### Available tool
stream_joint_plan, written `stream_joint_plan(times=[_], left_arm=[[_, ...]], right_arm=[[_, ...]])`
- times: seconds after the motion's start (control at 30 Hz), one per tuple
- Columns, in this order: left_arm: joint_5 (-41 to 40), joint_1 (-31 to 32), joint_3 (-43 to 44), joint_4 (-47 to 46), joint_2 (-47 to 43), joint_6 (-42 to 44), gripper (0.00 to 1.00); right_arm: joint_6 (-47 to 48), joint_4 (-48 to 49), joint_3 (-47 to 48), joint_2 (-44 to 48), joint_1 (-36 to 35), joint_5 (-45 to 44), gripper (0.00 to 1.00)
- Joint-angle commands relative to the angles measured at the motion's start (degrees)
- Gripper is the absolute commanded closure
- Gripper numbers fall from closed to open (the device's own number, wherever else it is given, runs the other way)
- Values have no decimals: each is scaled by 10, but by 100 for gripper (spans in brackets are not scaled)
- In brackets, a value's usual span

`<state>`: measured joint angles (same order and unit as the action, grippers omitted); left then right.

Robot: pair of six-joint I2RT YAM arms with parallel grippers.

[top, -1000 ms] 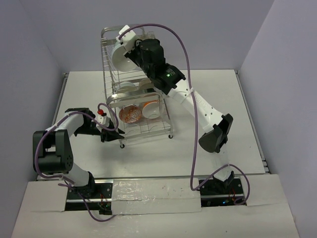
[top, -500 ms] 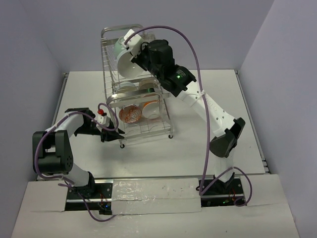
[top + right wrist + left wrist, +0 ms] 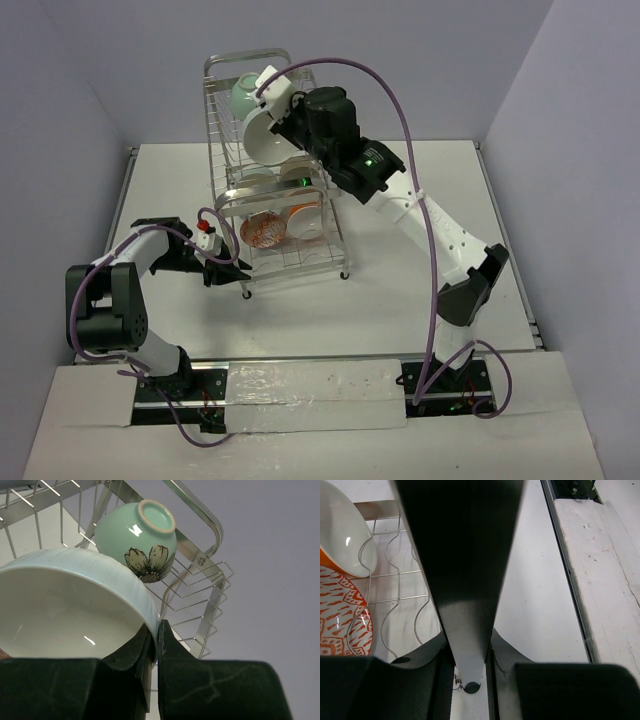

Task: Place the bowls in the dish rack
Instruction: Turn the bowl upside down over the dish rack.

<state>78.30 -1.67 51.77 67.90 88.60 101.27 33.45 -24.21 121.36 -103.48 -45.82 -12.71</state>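
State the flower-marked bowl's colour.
The bowl is pale mint green; best in right wrist view.

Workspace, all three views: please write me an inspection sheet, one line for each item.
Surface: white table, carrying the dish rack.
Job's things: the dish rack stands upright with two tiers. A mint green bowl lies bottom up in the top tier. An orange patterned bowl stands on edge in the lower tier, with paler bowls beside it. A white bowl is held tilted at the top tier.
Clutter: nothing seen.
Fingers: right fingers are shut on the white bowl's rim. Left fingers appear shut on the rack's near-left post.
Cables: a purple cable arcs high over the right arm; another runs along the left arm.
Surroundings: plain grey walls.
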Motion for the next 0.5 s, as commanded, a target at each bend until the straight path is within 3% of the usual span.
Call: stream_joint_plan(times=[0.0,0.23,0.47], left_arm=[[-63,-2,-11,57,7,-63,100],[-63,-7,-11,51,9,-65,100],[-61,-15,-13,51,14,-60,100]], right_arm=[[6,37,25,-16,-6,-55,100],[62,150,16,-46,-26,-143,100],[92,238,-68,-23,-38,-177,100]])
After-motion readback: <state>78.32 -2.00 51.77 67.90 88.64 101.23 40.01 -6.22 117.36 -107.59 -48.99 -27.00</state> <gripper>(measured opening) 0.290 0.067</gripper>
